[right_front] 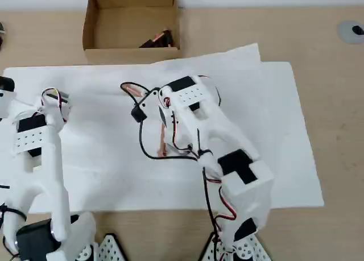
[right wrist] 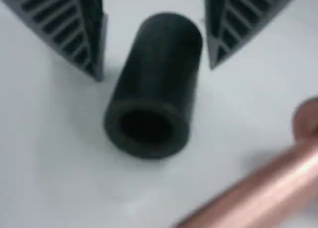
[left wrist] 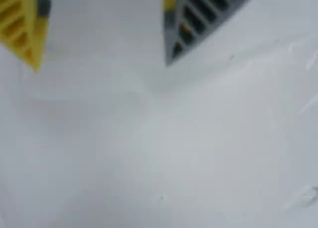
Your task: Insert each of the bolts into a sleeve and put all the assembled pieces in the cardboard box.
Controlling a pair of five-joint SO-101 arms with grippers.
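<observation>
The right gripper (right wrist: 155, 69), jaws apart astride the black sleeve (right wrist: 154, 89) lying on the white paper (right wrist: 59, 178), should close squarely mid-barrel, clear of the copper bolt (right wrist: 258, 188) nearby; the left gripper (left wrist: 102, 63) hangs spread.

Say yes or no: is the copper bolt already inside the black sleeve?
No, the bore of the sleeve looks empty, and the copper bolt lies beside it.

Black sleeve (right wrist: 151, 84) on its side beside copper bolt (right wrist: 258, 186)
</observation>
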